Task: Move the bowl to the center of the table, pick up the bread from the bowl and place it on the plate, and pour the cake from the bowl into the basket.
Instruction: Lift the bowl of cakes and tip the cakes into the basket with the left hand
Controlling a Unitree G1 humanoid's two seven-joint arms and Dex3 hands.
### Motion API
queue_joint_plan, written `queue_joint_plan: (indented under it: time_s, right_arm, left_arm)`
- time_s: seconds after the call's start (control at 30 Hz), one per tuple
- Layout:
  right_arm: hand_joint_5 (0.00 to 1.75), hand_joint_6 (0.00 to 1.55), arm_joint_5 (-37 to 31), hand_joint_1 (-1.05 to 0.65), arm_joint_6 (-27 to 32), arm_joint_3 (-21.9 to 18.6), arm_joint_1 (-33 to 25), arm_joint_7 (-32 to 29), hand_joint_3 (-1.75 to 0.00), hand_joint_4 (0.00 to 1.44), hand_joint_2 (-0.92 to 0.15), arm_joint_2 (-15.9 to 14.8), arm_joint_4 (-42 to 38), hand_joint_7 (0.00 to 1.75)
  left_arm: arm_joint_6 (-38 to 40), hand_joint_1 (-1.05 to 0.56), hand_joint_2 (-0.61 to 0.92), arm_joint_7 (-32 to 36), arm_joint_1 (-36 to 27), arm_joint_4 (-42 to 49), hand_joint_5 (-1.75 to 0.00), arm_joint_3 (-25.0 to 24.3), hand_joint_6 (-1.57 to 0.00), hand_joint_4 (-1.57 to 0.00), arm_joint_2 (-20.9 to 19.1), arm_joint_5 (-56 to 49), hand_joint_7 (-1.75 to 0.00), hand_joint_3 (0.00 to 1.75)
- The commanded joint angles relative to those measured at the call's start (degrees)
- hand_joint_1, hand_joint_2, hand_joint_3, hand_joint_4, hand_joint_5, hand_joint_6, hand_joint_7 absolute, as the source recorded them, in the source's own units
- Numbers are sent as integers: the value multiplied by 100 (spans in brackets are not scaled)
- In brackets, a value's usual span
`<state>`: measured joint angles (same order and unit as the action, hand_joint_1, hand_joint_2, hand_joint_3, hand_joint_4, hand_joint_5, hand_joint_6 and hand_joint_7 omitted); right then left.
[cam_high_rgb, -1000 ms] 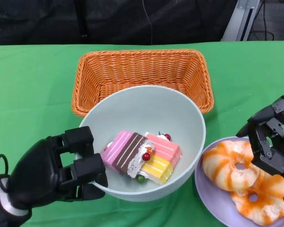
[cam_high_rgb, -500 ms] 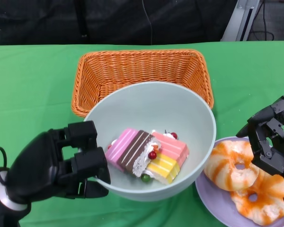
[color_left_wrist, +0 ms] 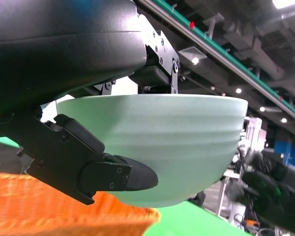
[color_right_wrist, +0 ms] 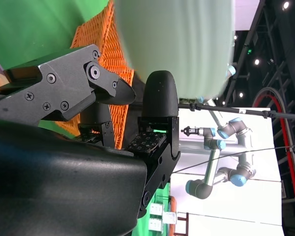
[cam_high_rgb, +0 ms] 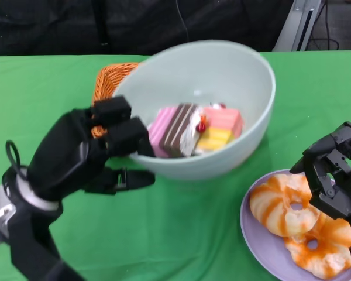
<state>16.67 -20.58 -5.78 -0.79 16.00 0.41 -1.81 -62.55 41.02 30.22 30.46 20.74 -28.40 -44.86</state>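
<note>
My left hand (cam_high_rgb: 85,153) grips the near rim of the pale green bowl (cam_high_rgb: 222,76) and holds it raised above the table, in front of the orange basket (cam_high_rgb: 108,76). A striped slice of cake (cam_high_rgb: 193,130) lies inside the bowl. In the left wrist view the bowl (color_left_wrist: 177,142) hangs above the basket's rim (color_left_wrist: 49,206). Two glazed pieces of bread (cam_high_rgb: 281,208) lie on the purple plate (cam_high_rgb: 254,237) at the lower right. My right hand (cam_high_rgb: 333,175) hovers over the plate, holding nothing, fingers closed. The right wrist view shows the bowl (color_right_wrist: 177,49) blurred beyond the right hand (color_right_wrist: 113,113).
A green cloth (cam_high_rgb: 181,234) covers the table. The basket is mostly hidden behind the raised bowl. A dark backdrop and a metal frame stand beyond the far edge. In the right wrist view another robot arm (color_right_wrist: 221,162) stands far off.
My left hand has lifted the bowl off the table and carried it up and away, over the basket. The cake stayed toward the bowl's near side. The right hand stayed put.
</note>
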Motion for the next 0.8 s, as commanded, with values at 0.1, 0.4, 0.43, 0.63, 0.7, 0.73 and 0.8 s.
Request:
queue_joint_plan:
  time_s: [0.1, 0.4, 0.43, 0.63, 0.7, 0.73, 0.8]
  right_arm:
    - [163, 64, -74, -4, 99, -21, -46, -56, -85, 69, -73, -74, 100, 129]
    - [161, 67, -211, -2, 188, 19, -56, -144, -85, 72, -73, -38, 137, 126]
    - [161, 67, -224, -2, 171, 26, -56, -142, -85, 72, -73, -38, 123, 126]
    - [161, 66, -314, -2, 82, 51, -60, -118, -86, 73, -74, -49, 62, 127]
    - [162, 65, -326, -2, 67, 58, -66, -109, -85, 72, -74, -38, 64, 127]
    - [162, 65, -331, -2, 56, 61, -65, -102, -84, 71, -74, -34, 57, 127]
    - [162, 65, -345, -2, 83, 73, -79, -113, -82, 71, -76, -21, 65, 127]
  left_arm:
    - [-117, -13, 62, -231, 249, 244, -175, -270, -63, -66, 180, 223, -161, 101]
    - [-240, -15, 64, -601, 531, 734, -175, -474, -60, -64, 476, 459, -161, 98]
    - [-248, -16, 65, -698, 569, 812, -175, -476, -60, -64, 516, 549, -161, 97]
    - [-225, -12, 65, -1337, 761, 1199, -175, -505, -59, -63, 759, 1113, -160, 99]
    - [-209, -11, 62, -1644, 852, 1357, -175, -521, -60, -62, 855, 1378, -160, 106]
    - [-186, -10, 61, -1773, 875, 1399, -175, -542, -60, -62, 891, 1477, -160, 108]
    - [-155, -9, 58, -2089, 944, 1530, -175, -582, -61, -62, 1003, 1771, -158, 112]
